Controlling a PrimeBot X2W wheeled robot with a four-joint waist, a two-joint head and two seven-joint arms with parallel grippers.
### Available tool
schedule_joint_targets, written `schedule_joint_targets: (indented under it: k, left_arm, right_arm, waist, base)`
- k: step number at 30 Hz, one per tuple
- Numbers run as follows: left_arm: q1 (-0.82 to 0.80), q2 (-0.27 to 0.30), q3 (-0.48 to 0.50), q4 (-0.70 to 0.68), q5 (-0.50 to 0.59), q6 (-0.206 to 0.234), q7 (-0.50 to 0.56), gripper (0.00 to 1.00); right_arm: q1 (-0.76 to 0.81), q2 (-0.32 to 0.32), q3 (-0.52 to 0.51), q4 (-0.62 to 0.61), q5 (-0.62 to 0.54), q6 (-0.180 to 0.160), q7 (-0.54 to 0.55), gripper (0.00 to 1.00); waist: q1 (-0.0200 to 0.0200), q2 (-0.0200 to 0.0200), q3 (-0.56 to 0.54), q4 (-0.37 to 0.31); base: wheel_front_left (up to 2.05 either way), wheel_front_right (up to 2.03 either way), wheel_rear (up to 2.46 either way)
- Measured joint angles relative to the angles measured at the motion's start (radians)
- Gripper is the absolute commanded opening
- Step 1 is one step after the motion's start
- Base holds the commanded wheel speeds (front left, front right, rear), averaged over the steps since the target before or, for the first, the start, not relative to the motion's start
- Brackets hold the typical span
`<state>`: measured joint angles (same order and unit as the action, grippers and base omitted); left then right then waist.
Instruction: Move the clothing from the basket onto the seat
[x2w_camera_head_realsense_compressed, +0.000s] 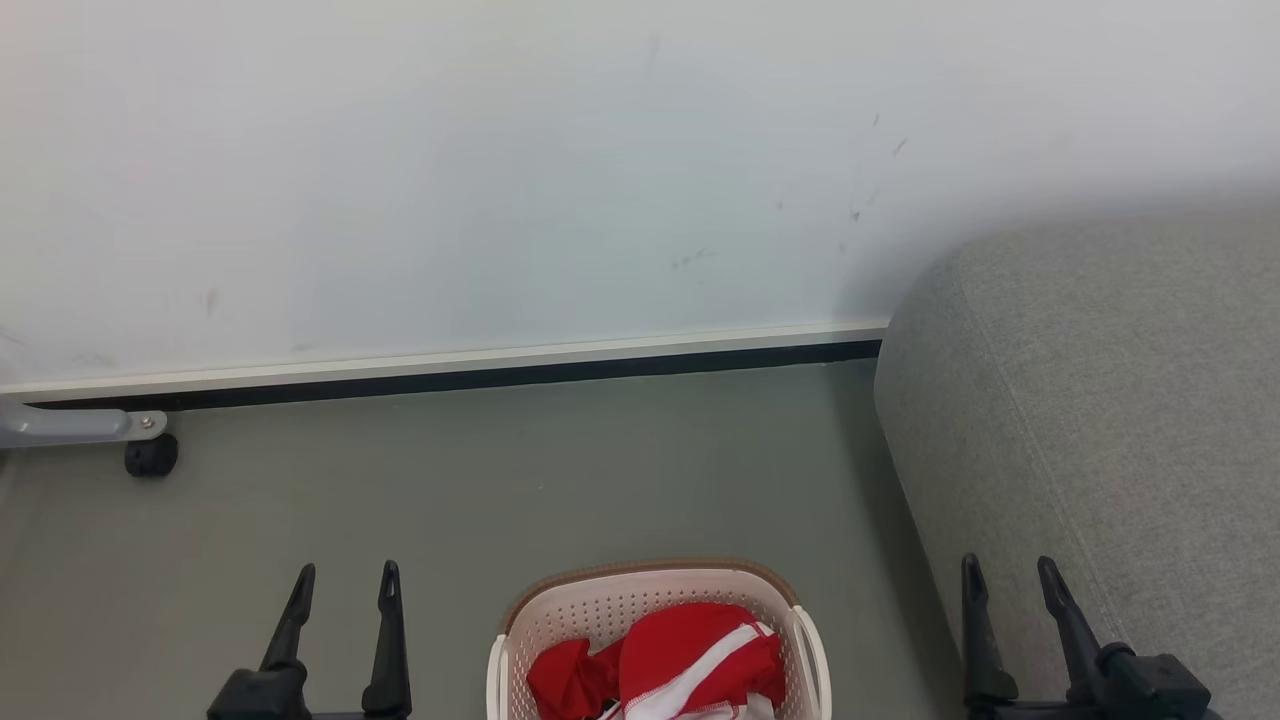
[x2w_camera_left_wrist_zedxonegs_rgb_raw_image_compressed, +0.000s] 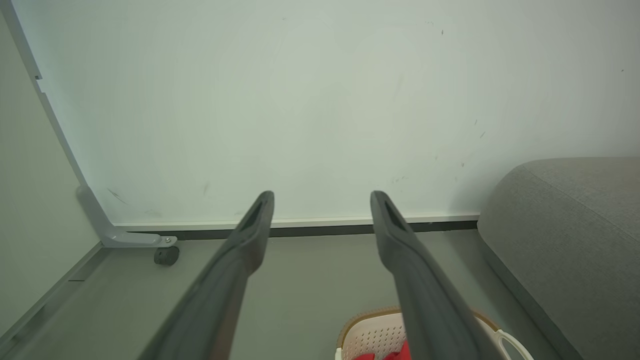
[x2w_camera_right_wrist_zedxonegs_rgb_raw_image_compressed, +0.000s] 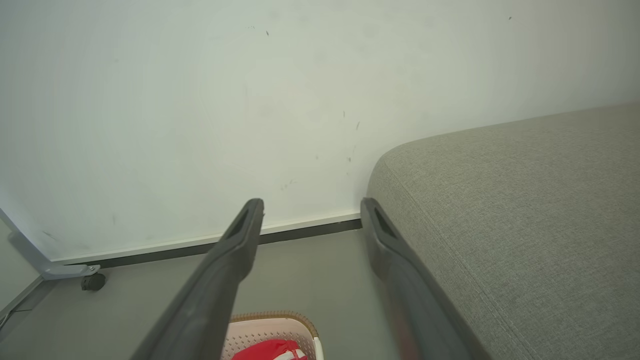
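Note:
The cream-white basket (x2w_camera_head_realsense_compressed: 655, 600) with a brown rim stands on the floor at the bottom middle of the head view, cut off by the frame edge. Red clothing (x2w_camera_head_realsense_compressed: 670, 665) with a white stripe lies bunched inside it. The light-grey seat (x2w_camera_head_realsense_compressed: 1100, 420) rises at the right. My left gripper (x2w_camera_head_realsense_compressed: 345, 580) hangs open to the left of the basket, nothing between its fingers. My right gripper (x2w_camera_head_realsense_compressed: 1008, 572) is open at the seat's front edge, right of the basket. The basket (x2w_camera_left_wrist_zedxonegs_rgb_raw_image_compressed: 372, 335) and seat (x2w_camera_left_wrist_zedxonegs_rgb_raw_image_compressed: 570, 235) also appear in the left wrist view, and the basket (x2w_camera_right_wrist_zedxonegs_rgb_raw_image_compressed: 272, 332), clothing (x2w_camera_right_wrist_zedxonegs_rgb_raw_image_compressed: 267, 350) and seat (x2w_camera_right_wrist_zedxonegs_rgb_raw_image_compressed: 525, 210) in the right wrist view.
A white wall (x2w_camera_head_realsense_compressed: 500, 170) with a dark baseboard closes the far side. A grey metal leg with a black caster (x2w_camera_head_realsense_compressed: 152, 455) stands at the far left on the grey-green floor (x2w_camera_head_realsense_compressed: 560, 470). Open floor lies between the basket and the wall.

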<state>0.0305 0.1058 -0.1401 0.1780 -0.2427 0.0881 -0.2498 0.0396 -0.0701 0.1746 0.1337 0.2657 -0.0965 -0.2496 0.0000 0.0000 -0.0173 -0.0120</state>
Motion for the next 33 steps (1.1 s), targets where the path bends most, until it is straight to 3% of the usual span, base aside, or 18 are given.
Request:
schedule_joint_targets:
  k: [20,33]
  left_arm:
    - [0.002,-0.005,0.018,-0.003,0.008,-0.011,0.000,1.00]
    - [0.012,0.001,0.005,-0.043,0.036,-0.037,0.000,1.00]
  right_arm:
    - [0.012,0.002,-0.009,-0.004,-0.005,0.002,0.000,1.00]
    - [0.009,0.007,-0.015,-0.058,-0.020,0.004,-0.004,1.00]
  waist:
    - [0.0000,-0.0001,0.012,-0.002]
    - [0.0000,0.0000,0.090,-0.014]
  base:
    - [0.00,0.00,0.00]
    - [0.00,0.00,0.00]
